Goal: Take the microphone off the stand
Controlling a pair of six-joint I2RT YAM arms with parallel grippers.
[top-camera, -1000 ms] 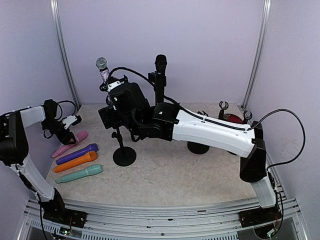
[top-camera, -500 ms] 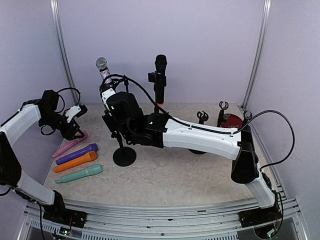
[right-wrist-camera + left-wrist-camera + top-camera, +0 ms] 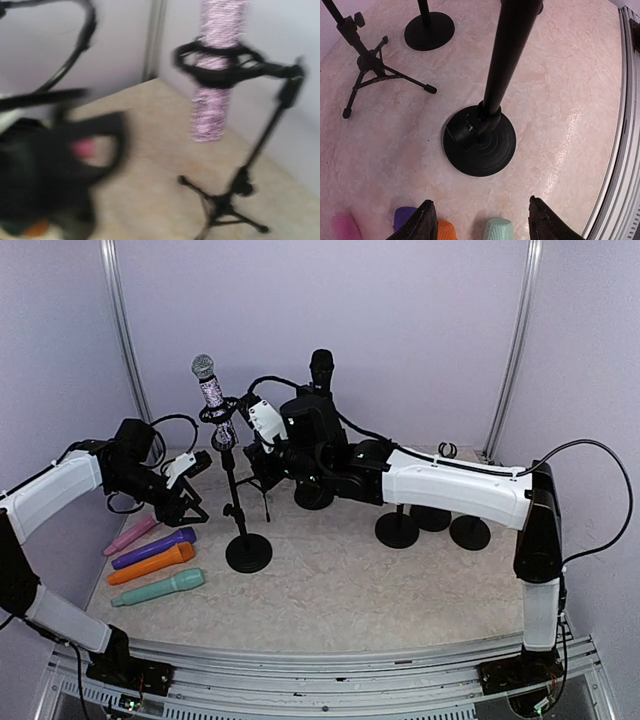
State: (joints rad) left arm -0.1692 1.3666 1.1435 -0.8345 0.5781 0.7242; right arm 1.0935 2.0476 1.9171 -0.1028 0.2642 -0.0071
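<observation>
The microphone (image 3: 210,392) has a silver head and a sparkly pink body. It sits tilted in the clip (image 3: 220,65) on top of the tripod stand (image 3: 247,551), toward the back left of the table (image 3: 340,590). The right arm is stretched way across, with the right gripper (image 3: 252,427) just beside the mic. Honestly can't tell if it's clenched or loose, since the right wrist view is all blur and shows the pink body through the clip. The left gripper (image 3: 482,221) hangs low with its jaws apart and nothing in them, facing a round-base stand. Four loose mics (image 3: 150,563) lie below it.
</observation>
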